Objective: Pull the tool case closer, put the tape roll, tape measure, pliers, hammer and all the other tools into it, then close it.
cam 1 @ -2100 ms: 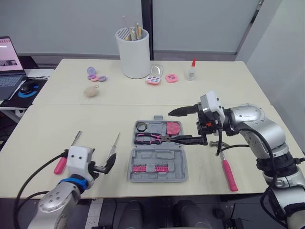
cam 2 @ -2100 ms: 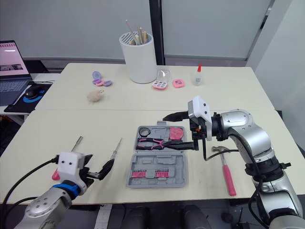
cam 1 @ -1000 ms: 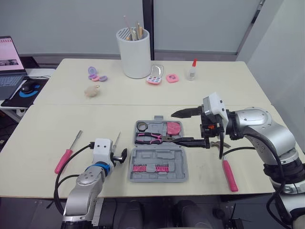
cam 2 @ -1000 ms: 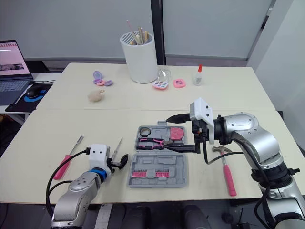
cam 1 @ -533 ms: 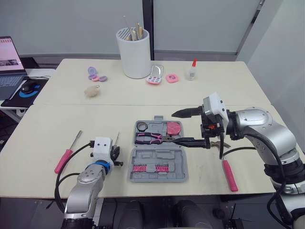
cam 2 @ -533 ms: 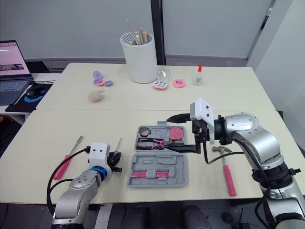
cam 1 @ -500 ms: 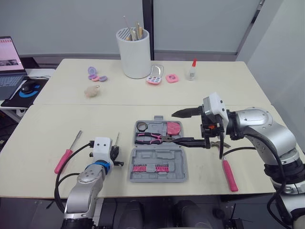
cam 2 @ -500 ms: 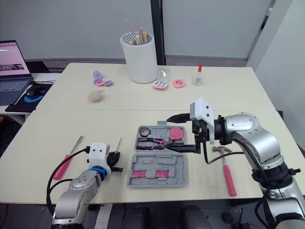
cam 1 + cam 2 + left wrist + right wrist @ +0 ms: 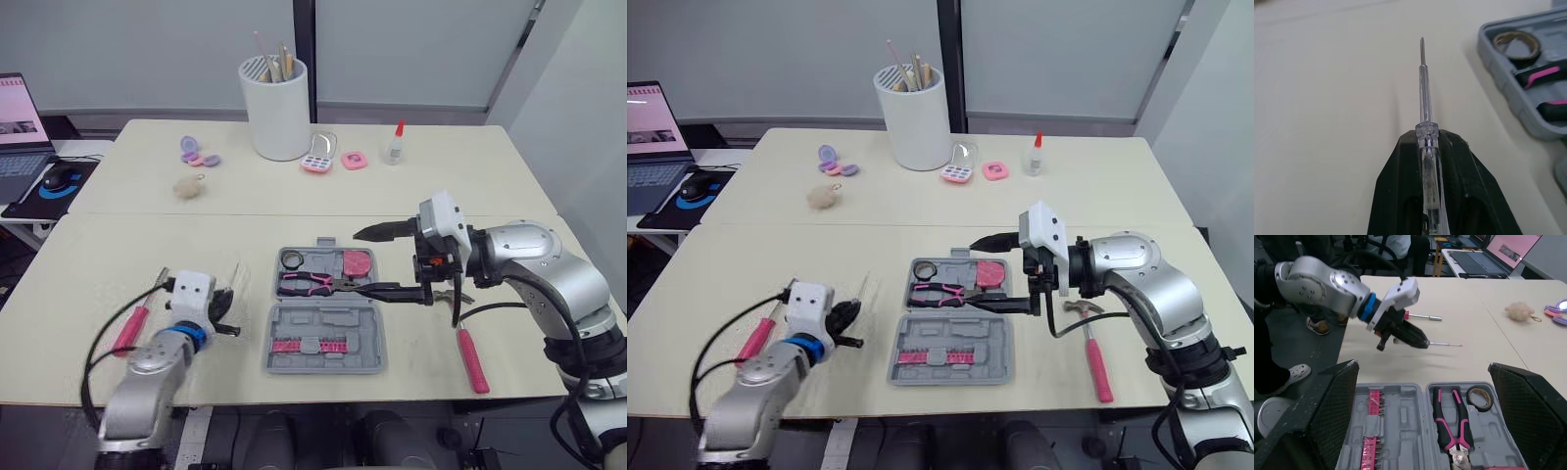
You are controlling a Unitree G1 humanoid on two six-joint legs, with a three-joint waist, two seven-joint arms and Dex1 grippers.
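Gripping a clear-handled screwdriver point(image 9: 1422, 88), the left claw point(image 9: 1427, 138) is closed on the handle just left of the case point(image 9: 328, 319). The shaft sticks out past the fingertips. The tool is lifted off the counter point(image 9: 118, 255), and its shadow lies apart from it.

The case lies open and flat in 2 halves. The far half holds the tape roll point(image 9: 291, 258) at its left end and the pink tape measure point(image 9: 357, 263) at its right end. The pliers point(image 9: 306, 284) lie across it on the side nearer the hinge. The near half holds a row of pink bits point(image 9: 304, 346).

The right claw point(image 9: 351, 260) hangs over the right side of the case, spread wide and holding nothing. 1 finger is above the far right corner and the other is above the jaw end of the pliers.

The hammer point(image 9: 468, 352) lies on the counter right of the case, with its head partly hidden behind the right arm. A pink screwdriver point(image 9: 132, 328) lies on the counter left of the case, to the left of the left claw.
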